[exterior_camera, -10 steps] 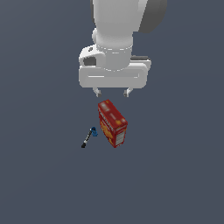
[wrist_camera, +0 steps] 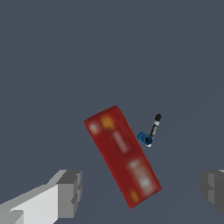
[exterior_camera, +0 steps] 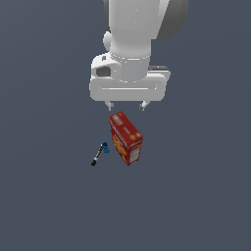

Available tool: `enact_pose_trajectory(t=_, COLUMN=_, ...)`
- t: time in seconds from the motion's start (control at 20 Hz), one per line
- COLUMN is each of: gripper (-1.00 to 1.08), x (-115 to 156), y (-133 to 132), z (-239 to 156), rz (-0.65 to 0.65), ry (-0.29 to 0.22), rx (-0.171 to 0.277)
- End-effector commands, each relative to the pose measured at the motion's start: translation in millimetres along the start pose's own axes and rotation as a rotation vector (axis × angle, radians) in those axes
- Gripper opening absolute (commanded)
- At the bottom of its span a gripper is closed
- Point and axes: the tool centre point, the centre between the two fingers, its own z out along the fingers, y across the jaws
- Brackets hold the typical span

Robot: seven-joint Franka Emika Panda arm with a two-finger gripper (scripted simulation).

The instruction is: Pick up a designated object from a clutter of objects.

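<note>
The designated object is a thin black stick with a blue end (exterior_camera: 99, 153), lying flat on the grey floor just to the exterior view's left of the red box (exterior_camera: 126, 138). In the wrist view the same black and blue stick (wrist_camera: 151, 131) lies beside the red box (wrist_camera: 123, 154) without touching my fingers. My gripper (exterior_camera: 126, 105) hangs open above the box's top end, well clear of both. Its two grey fingertips (wrist_camera: 70, 192) show wide apart in the wrist view, with nothing gripped between them.
The red box with yellow and white print stands tilted on the plain dark grey floor, right next to the stick. Nothing else shows around them.
The arm has moved slightly; the box and stick sit in the same places.
</note>
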Motion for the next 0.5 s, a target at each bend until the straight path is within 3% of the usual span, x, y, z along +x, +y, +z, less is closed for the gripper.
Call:
enact_pose_trajectory(t=0.0, gripper=1.0, x=1, y=-1, z=1, rz=-0.009, ry=0.002, rx=-0.007)
enact_pose_trajectory(t=0.45, gripper=1.0, x=5, y=6, z=18, rz=0.015, ry=-0.002, rx=0.004)
